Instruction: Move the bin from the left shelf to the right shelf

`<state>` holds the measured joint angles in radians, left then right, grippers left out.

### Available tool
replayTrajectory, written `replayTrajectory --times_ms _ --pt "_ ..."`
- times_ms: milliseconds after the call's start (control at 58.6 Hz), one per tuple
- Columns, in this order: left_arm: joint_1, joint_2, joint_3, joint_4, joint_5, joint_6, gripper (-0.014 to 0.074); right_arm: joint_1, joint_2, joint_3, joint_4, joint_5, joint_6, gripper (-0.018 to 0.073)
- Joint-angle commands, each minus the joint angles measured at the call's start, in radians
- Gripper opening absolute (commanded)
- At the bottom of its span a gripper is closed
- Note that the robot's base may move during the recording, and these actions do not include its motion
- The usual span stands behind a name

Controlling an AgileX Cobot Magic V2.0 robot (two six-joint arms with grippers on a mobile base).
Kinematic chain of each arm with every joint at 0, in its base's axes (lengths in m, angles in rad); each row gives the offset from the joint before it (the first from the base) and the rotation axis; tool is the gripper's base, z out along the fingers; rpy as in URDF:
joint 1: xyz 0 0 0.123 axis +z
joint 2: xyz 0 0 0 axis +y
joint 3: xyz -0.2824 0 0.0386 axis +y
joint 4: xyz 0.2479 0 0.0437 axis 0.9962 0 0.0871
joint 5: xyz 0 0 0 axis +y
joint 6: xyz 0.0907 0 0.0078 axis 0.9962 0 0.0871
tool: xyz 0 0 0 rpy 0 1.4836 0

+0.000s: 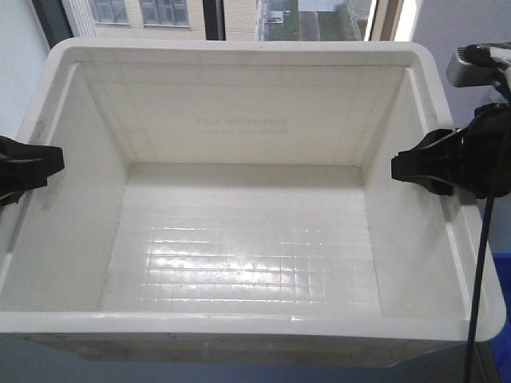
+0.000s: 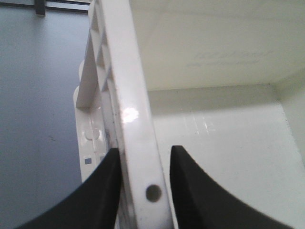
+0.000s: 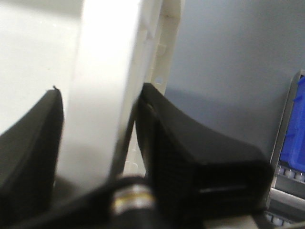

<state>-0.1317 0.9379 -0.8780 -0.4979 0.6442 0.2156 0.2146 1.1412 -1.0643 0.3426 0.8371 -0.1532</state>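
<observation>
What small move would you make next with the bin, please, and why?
Probably shift both arms slightly rightward together, keeping the bin level. The left gripper and right gripper each straddle a side rim, apparently clamped, and the bin looks lifted, so carrying seems next.

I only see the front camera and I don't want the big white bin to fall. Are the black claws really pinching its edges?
Observer: Yes. The left wrist camera shows the left gripper with one finger on each side of the rim of the bin, tight against it.
Operator: And the other claw?
Observer: Right wrist camera: the right gripper straddles the rim on its side the same way.
Operator: Anything else up close?
Observer: A small dark hole in the rim, right between the left gripper's fingers.
</observation>
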Motion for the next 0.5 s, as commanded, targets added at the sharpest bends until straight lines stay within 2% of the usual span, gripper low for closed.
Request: replayTrajectory --times_ms 0,478 --pt "-0.010 -0.025 -0.041 -0.084 -0.091 0.035 0.0000 0.004 -0.030 -0.043 0.086 -0.081 -0.041 -0.0004" --pt "-0.010 -0.025 -0.041 -0.084 -0.091 0.035 0.0000 0.004 -0.030 -0.043 0.086 -0.081 -0.041 -0.0004"
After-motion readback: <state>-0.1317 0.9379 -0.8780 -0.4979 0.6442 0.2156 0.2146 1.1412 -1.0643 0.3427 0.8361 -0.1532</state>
